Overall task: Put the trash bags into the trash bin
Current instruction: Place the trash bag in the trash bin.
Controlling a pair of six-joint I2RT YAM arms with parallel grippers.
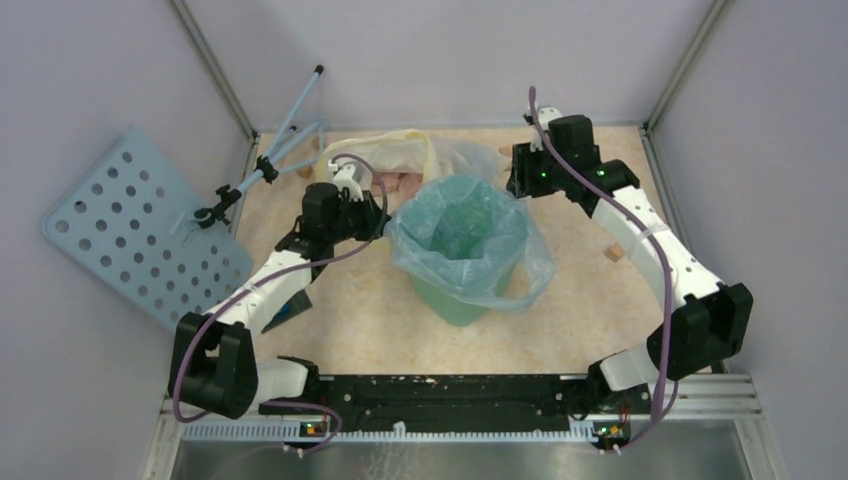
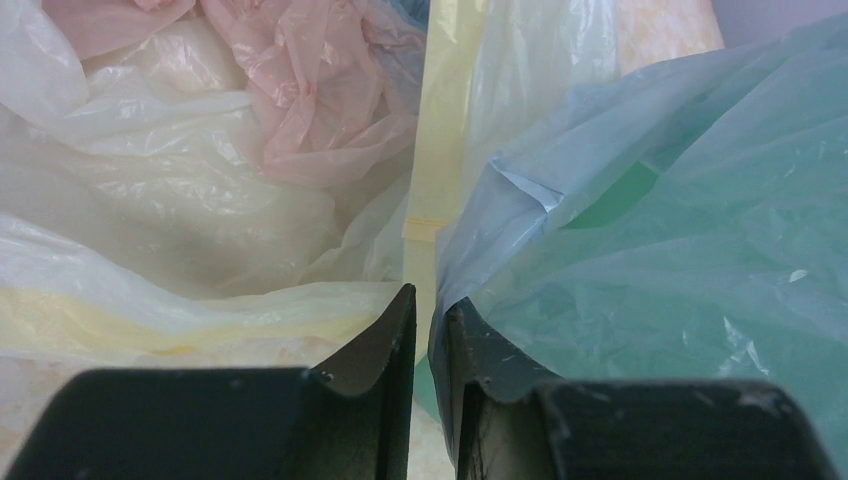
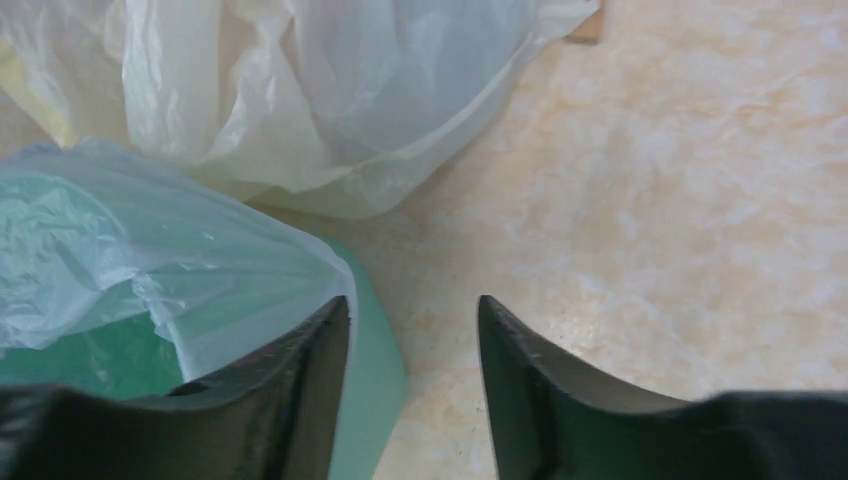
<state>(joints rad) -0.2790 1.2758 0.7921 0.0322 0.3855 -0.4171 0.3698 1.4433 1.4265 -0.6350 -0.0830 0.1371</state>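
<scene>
The thin pale-blue plastic bag (image 1: 470,225) is lining the mint-green plastic bin (image 1: 455,300), draping over its rim. The left gripper (image 2: 422,320) is pinching the bag's edge; the right gripper (image 3: 412,330) is hanging spread apart beside the rim.

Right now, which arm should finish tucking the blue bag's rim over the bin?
Probably the left: its tool is nearly shut at the blue bag rim. The right tool stands open beside the bin.

A crinkly, see-through pale-blue trash bag (image 1: 470,235) lines the mint-green bin (image 1: 455,305), its mouth open and its edges draped over the rim. The bin stands upright mid-worktop.
</scene>
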